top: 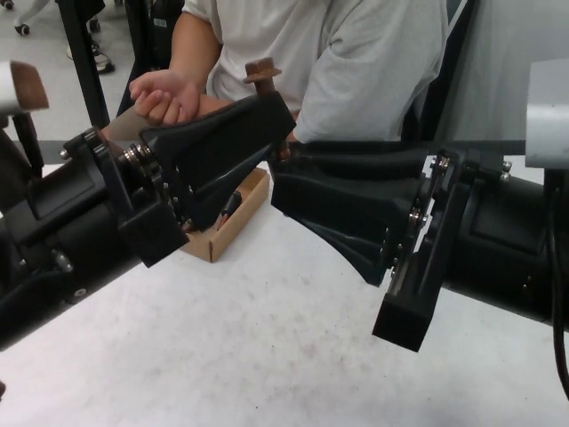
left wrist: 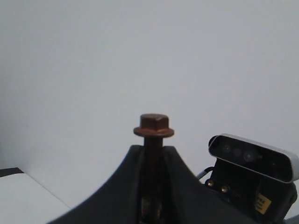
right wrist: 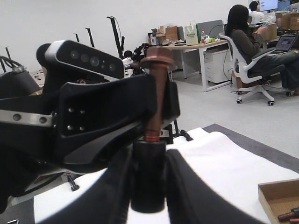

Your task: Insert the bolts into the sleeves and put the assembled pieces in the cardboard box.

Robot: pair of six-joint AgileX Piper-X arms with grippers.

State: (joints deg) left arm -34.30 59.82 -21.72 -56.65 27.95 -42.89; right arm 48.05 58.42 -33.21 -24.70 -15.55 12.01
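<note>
Right at the left gripper (left wrist: 153,156), the two black fingers (left wrist: 119,186) are clenched on the shank of a rust-brown bolt (left wrist: 153,125). It stands upright, its flanged hex head clear above the fingertips. The right gripper (right wrist: 148,157) is clamped on a black sleeve (right wrist: 148,186), also upright and directly under the bolt. The bolt's coppery threaded end meets the sleeve's mouth, though how far it has gone in I cannot tell. In the high view the left arm comes in from nine o'clock and the right arm from three o'clock. Their grippers meet nose to nose a little toward twelve o'clock of the picture's centre, raised above the bench (top: 267,347), and the bolt head pokes up at twelve o'clock of that meeting point. The left arm's wrist camera (right wrist: 84,56) sits just behind its fingers, and the right arm's wrist camera (left wrist: 254,156) shows close beside the bolt. The cardboard box (top: 240,218) rests on the white bench at about seven o'clock from the bolt head, partly under the left gripper. It is open-topped, and a few dark pieces (right wrist: 287,215) lie inside — apart from both grippers.
</note>
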